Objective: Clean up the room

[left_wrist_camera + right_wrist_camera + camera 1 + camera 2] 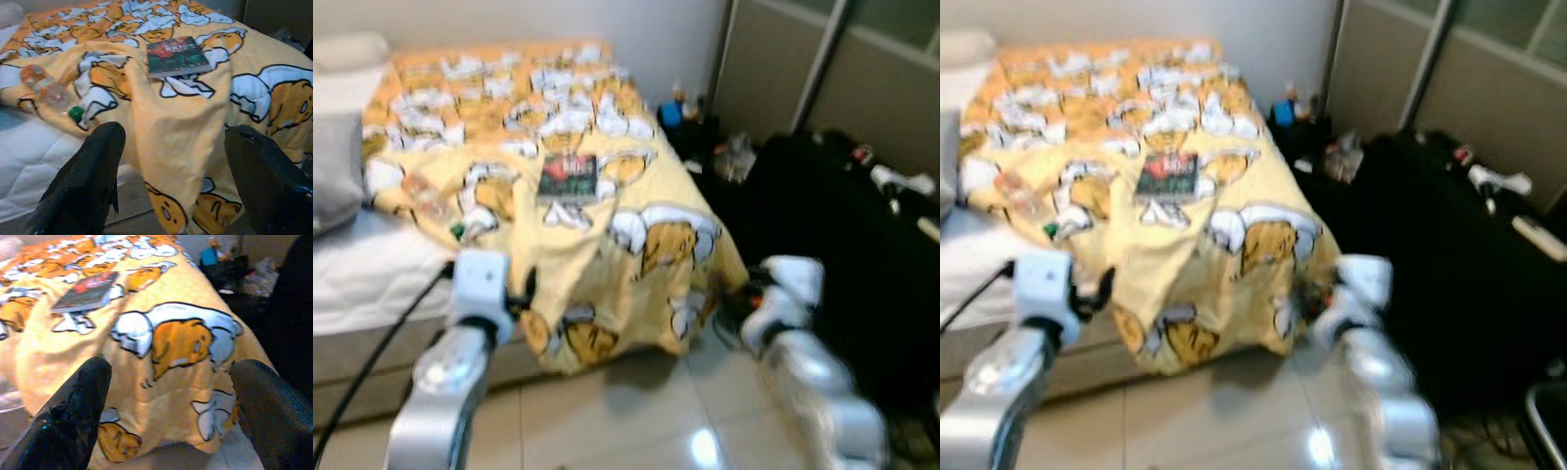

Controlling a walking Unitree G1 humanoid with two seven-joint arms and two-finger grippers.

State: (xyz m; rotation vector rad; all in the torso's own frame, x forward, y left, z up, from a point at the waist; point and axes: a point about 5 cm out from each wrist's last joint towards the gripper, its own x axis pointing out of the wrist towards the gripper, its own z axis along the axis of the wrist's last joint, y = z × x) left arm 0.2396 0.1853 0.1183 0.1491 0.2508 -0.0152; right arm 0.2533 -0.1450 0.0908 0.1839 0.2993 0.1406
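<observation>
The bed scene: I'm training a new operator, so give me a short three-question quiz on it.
1. True or false: the book lies on the yellow blanket.
2. Which item lies nearest the blanket's left edge? A) plastic bottle B) lamp C) shoe
3. Fill in: the left tool and right tool both have their fingers ____.

Key: 1 true; 2 A; 3 open.
</observation>
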